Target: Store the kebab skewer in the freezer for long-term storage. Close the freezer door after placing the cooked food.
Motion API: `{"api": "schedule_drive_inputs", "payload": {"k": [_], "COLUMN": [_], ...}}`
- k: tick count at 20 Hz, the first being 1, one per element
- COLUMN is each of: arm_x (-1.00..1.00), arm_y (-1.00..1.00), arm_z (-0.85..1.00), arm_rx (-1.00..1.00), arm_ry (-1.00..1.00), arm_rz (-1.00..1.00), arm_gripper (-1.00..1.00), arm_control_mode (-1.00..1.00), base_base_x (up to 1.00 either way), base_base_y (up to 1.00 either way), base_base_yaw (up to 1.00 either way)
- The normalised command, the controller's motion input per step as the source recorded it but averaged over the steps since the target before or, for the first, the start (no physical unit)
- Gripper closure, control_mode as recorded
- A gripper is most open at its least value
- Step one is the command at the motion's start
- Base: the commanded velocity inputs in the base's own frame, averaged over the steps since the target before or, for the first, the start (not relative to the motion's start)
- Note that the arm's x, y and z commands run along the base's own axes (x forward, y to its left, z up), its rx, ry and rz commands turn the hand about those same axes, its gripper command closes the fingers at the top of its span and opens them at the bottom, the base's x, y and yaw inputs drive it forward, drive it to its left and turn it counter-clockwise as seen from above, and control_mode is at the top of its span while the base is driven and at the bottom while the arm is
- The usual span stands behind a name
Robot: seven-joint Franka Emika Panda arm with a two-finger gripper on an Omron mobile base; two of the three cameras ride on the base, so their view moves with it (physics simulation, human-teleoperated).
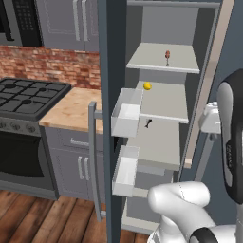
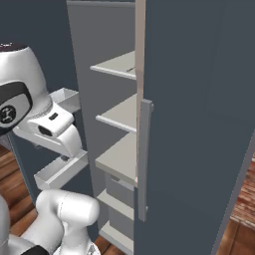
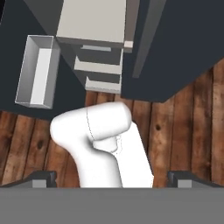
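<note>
Jaws spread wide, nothing between them, gripper (image 3: 112, 177) aimed down at the floor. Left base view shows the freezer (image 1: 163, 102) open, kebab skewer (image 1: 167, 56) on its top shelf; right base view shows the freezer open too, but the closed door beside it is in the way of the skewer.

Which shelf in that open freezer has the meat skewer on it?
The top shelf: the kebab skewer stands there alone. The shelf below holds a small yellow ball, and the next one down a tiny black object.

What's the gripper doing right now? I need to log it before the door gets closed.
Gripper: open, holding nothing; the kebab skewer already lies on a freezer shelf.
</note>
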Motion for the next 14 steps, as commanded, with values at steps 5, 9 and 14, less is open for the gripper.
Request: {"api": "schedule_drive_inputs", "payload": {"k": [5,9,14], "arm_x": [0.02,0.22,0.19], "arm_y": [0.0,0.0,0.0], "arm_z": [-0.45,-0.52,-0.39], "arm_rx": [0.0,0.0,0.0], "arm_ry": [-0.01,0.0,0.06], "arm_rz": [0.08,0.1,0.06], "arm_gripper": [-1.0,-1.0,-1.0], "arm_control_mode": [-1.0,-1.0,-1.0], "base_base_x": [0.0,0.0,0.0], "base_base_y": [0.0,0.0,0.0], "base_base_yaw": [0.0,0.0,0.0]}}
